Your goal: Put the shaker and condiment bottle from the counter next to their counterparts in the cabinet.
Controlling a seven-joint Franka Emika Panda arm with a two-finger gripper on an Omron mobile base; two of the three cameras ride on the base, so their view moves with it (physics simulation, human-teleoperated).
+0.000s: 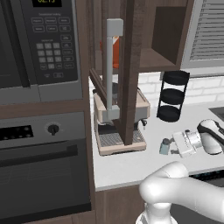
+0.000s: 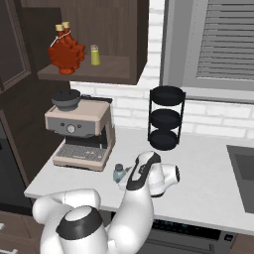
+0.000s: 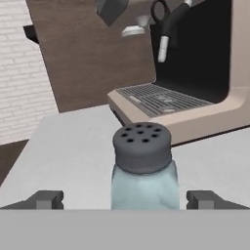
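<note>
A: What I see on the counter (image 2: 208,168), left to right: espresso machine (image 2: 82,134) at the left end, shaker (image 2: 118,173) upright just in front of its right corner, black three-tier rack (image 2: 165,119) back by the wall.

B: And the cabinet shelf (image 2: 114,69)?

A: From my feed, two red leaf bottles (image 2: 66,52) close together, a small yellow shaker (image 2: 95,55) just to their right.

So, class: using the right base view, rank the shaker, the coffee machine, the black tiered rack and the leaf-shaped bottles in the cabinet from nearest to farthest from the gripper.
1. shaker, on the counter right at the open gripper.
2. coffee machine, behind it to the left.
3. black tiered rack, back by the wall, to the right.
4. leaf-shaped bottles, high on the cabinet shelf.
</note>
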